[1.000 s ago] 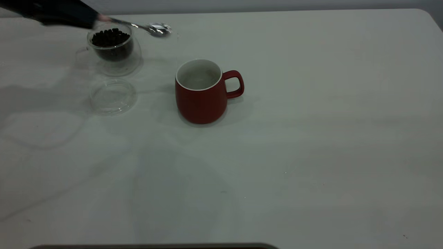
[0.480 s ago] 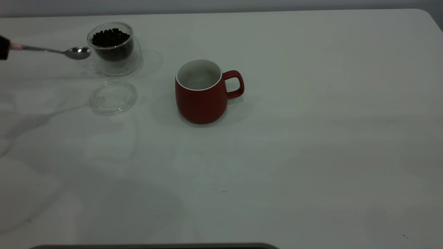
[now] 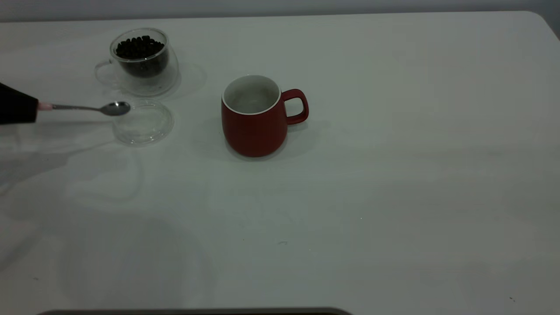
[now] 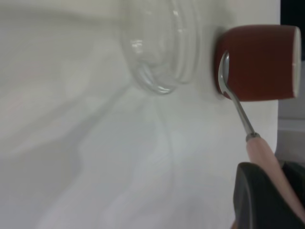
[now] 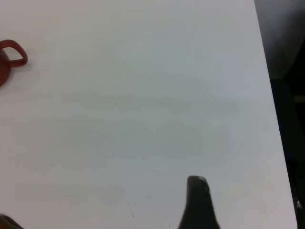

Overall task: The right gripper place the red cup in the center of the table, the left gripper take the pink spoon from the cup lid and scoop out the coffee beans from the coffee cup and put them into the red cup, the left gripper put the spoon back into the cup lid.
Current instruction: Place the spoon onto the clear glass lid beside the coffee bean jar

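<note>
Ext view: left gripper (image 3: 36, 106) at the far left edge, clamped on pink handle of the pink spoon (image 3: 87, 107); spoon roughly level, bowl over the near-left rim of the cup lid (image 3: 143, 122); can't tell if it touches the glass. Spoon bowl looks empty, no beans seen on it. Lid lies flat on the table (image 3: 393, 175), just in front of the coffee cup (image 3: 142, 63), which is upright w/ coffee beans (image 3: 139, 48) heaped inside. Red cup (image 3: 255, 116) upright near table centre, handle pointing to view's right, well apart from lid and glass cup; inside looks white, can't make out beans in it. Right arm not visible here. Left wrist view: spoon (image 4: 236, 98) runs out from gripper (image 4: 267, 200), pink handle pinched at the black jaw, metal bowl in line w/ the red cup (image 4: 257, 62) beyond; lid (image 4: 159, 47) off to one side. Right wrist view: both black fingertips of the right gripper (image 5: 198, 205) show, parked over bare table, red cup handle (image 5: 12, 52) far off at the edge; it's spread wide. Risks, as I judge: if spoon is let go w/ only the bowl over the lid rim, handle would likely tip off onto table; lid is light, smooth glass, so a nudge could skate it toward the glass cup; low sweep could clip that cup. Surface: plain white top, matte, few dark specks, soft shadows, rounded far-right corner. Room: grey wall strip behind, dark floor past table edge.
</note>
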`<state>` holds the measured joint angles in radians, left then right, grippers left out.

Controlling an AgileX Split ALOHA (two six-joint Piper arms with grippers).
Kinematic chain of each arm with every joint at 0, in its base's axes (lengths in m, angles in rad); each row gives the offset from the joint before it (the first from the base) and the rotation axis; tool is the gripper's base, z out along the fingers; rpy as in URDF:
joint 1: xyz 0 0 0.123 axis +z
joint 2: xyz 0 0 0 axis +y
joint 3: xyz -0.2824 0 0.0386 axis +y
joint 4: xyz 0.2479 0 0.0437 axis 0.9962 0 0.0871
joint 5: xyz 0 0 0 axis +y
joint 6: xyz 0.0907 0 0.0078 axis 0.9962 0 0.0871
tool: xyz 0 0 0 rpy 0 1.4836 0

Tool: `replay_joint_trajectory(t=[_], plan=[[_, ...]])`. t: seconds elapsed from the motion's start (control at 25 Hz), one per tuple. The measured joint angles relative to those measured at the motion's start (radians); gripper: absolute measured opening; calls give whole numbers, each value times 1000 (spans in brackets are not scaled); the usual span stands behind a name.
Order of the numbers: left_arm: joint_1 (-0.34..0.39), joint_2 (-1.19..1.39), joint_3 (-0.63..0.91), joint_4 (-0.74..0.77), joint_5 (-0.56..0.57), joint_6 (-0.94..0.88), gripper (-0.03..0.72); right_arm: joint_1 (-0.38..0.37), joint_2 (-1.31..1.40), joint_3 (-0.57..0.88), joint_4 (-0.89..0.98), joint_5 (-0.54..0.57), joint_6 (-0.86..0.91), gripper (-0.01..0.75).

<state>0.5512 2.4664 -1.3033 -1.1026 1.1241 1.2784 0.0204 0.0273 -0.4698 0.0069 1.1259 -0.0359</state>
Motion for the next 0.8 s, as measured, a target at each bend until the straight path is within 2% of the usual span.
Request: replay_joint_trajectory(t=[0.2, 0.48, 0.8], plan=[[-5, 31, -2, -43, -54, 5, 117, 0, 0, 0, 0, 0, 0, 590], [-84, 32, -15, -81, -144, 10, 117, 0, 0, 0, 0, 0, 0, 590], [-153, 61, -50, -107, -166, 0, 117, 0, 0, 0, 0, 0, 0, 590]])
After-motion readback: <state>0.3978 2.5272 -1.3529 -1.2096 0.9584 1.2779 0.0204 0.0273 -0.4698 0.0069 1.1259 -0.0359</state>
